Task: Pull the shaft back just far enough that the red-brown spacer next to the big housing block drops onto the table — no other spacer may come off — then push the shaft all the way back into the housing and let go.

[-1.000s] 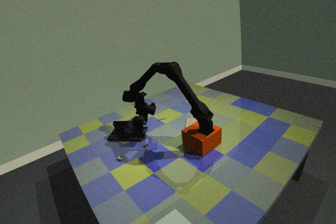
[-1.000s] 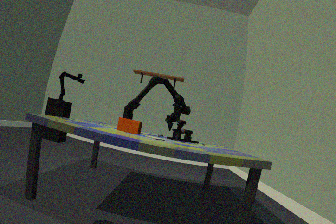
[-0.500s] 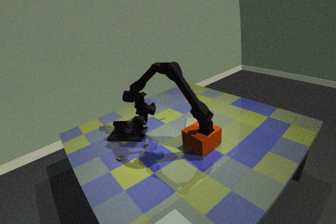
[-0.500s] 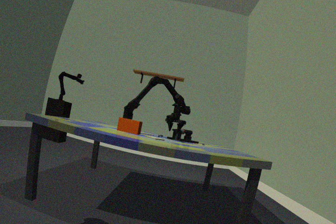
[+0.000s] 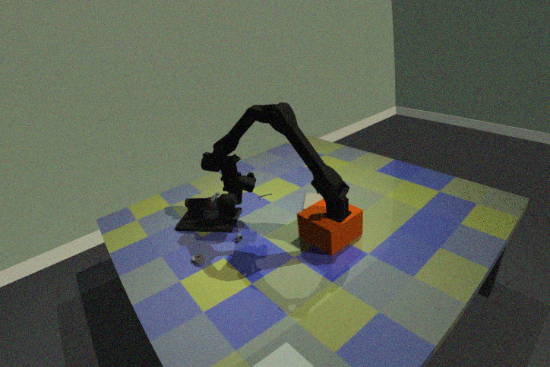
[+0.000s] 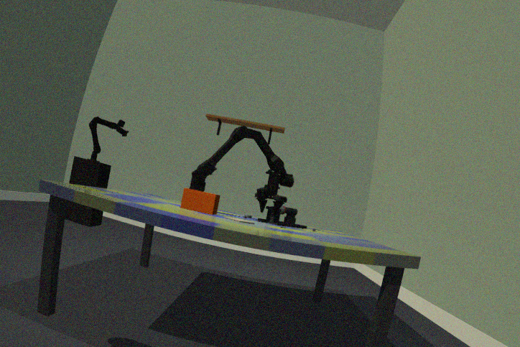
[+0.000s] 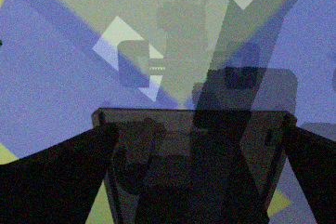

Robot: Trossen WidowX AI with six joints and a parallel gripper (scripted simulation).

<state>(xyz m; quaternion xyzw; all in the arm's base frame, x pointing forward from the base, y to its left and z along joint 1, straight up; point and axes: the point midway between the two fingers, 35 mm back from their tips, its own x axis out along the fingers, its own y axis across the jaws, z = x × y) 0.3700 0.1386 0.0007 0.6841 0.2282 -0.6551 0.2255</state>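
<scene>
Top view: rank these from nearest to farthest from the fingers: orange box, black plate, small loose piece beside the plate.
1. Black plate: directly below.
2. Small loose piece: on the table, just off the plate's near edge.
3. Orange box: well to the picture's right, under the arm's base.

Matte-black, angular-jointed arm [image 5: 301, 145] [image 6: 225, 151].

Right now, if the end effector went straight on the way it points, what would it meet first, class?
Probably the dark fixture just below the end effector, or something mounted on it; the depth is unclear.
</scene>
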